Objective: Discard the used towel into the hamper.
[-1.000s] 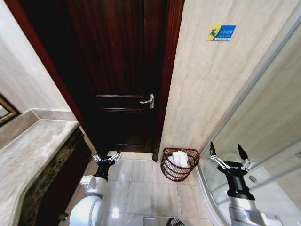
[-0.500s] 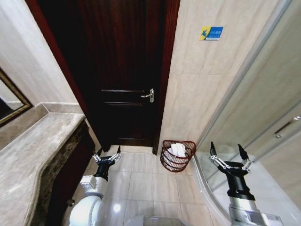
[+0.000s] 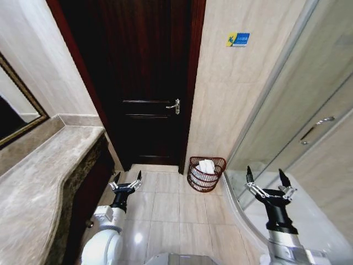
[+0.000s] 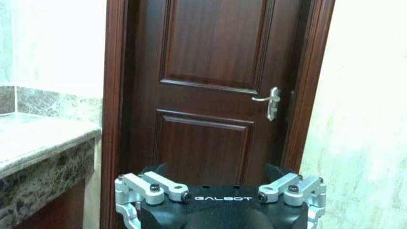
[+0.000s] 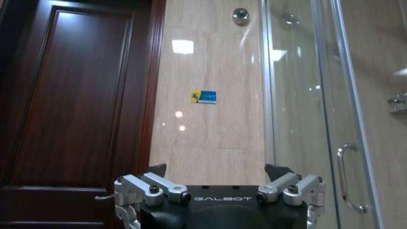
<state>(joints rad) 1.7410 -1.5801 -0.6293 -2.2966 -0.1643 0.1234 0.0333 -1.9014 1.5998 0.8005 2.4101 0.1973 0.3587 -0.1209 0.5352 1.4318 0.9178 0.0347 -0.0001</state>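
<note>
Sitting on the tiled floor just right of centre in the head view, the hamper (image 3: 206, 174) stands in the corner where the door (image 3: 144, 83) frame meets the wall, tucked out of the walkway. A white towel (image 3: 206, 166) lies crumpled inside it, poking above the rim, so the discarding looks done.

Both arms are held low and forward, apparently at rest. The left gripper (image 3: 126, 180) hovers at lower left, well apart from the hamper, fingers spread and empty. The right gripper (image 3: 265, 178) hovers at lower right beside the curved glass shower screen (image 3: 287, 105), likewise spread and empty.

The hamper is round, reddish-brown openwork with thin ribs, narrowing toward its base. The towel looks soft and limp. The door is dark, glossy panelled wood with a metal lever handle (image 3: 173, 106); the counter (image 3: 38, 182) at left is veined stone.
</note>
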